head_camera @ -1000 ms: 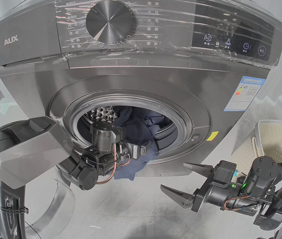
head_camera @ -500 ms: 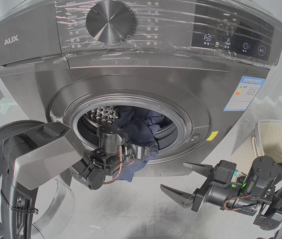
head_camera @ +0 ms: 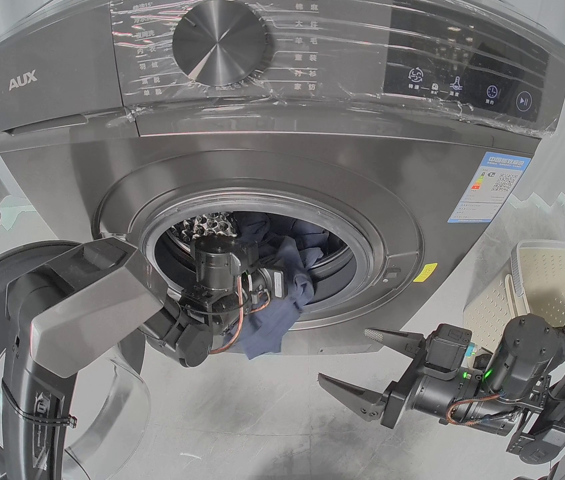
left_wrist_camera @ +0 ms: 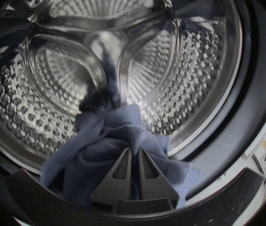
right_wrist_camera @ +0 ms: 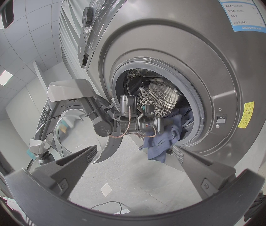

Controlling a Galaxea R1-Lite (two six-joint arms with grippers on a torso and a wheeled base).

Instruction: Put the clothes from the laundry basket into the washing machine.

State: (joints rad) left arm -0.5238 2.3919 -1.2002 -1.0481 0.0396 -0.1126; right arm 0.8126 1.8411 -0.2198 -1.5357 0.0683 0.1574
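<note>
Blue garment (head_camera: 276, 311) lies across the lower rim of the washing machine (head_camera: 309, 161) opening, part inside the drum (left_wrist_camera: 70, 66), one flap hanging out over the front. Left gripper (left_wrist_camera: 134, 149) sits at the opening, fingers pressed together, pinching the bunched cloth. Right gripper (head_camera: 342, 356) is near right, well above the floor, fingers spread. Laundry basket (head_camera: 552, 275) stands right, beside the machine.
</note>
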